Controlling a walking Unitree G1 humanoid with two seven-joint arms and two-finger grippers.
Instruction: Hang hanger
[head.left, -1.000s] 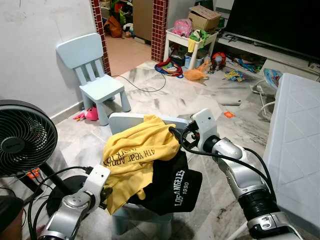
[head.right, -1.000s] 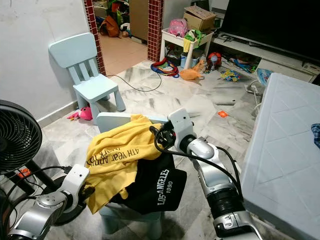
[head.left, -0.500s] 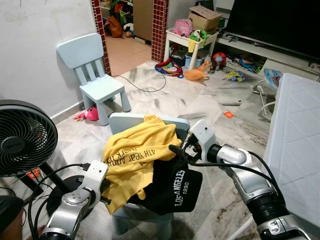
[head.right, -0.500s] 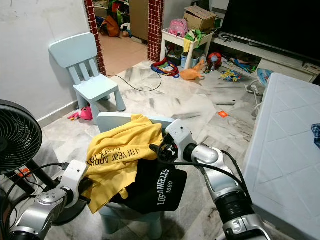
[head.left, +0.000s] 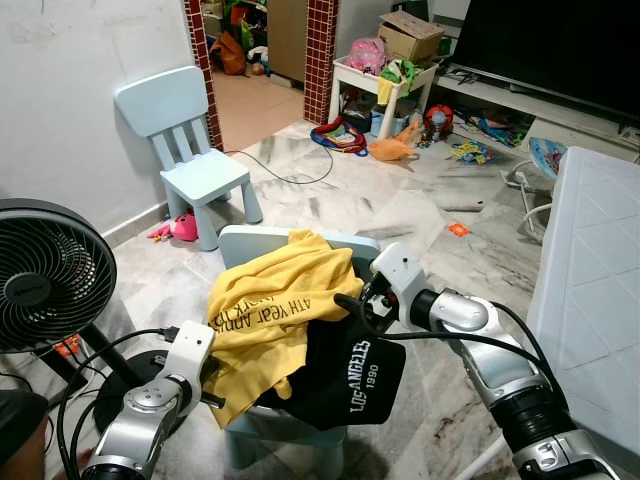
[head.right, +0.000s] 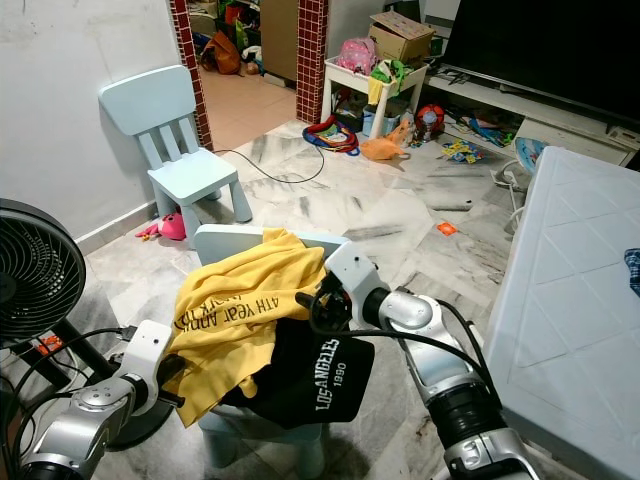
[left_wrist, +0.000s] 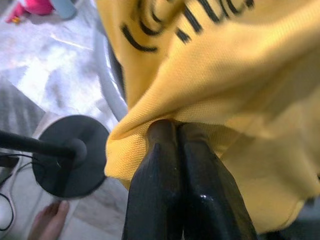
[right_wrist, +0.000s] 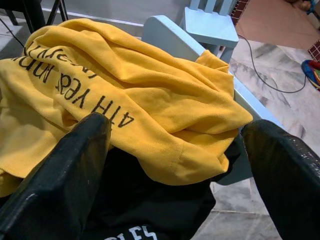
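A yellow shirt (head.left: 275, 300) with black lettering lies crumpled over a black "Los Angeles" shirt (head.left: 345, 375) on a small pale-blue chair (head.left: 245, 240). My right gripper (head.left: 355, 305) is open at the right side of the pile, where the two shirts meet. In the right wrist view its fingers (right_wrist: 65, 175) spread wide on either side of the yellow shirt (right_wrist: 150, 110). My left gripper (head.left: 210, 388) is at the yellow shirt's lower hem. The left wrist view shows its fingers (left_wrist: 172, 165) pressed together, tips buried in a fold of yellow cloth (left_wrist: 240, 80). I see no hanger.
A black standing fan (head.left: 45, 275) is close on my left, its round base (left_wrist: 70, 160) beside the chair. A second pale-blue chair (head.left: 190, 165) stands by the wall. A white quilted surface (head.left: 600, 280) fills the right. Toys and boxes (head.left: 385, 70) crowd the far floor.
My right gripper has come down and left, from beside the chair back to the seam between the yellow and black shirts. The left arm has shifted only slightly.
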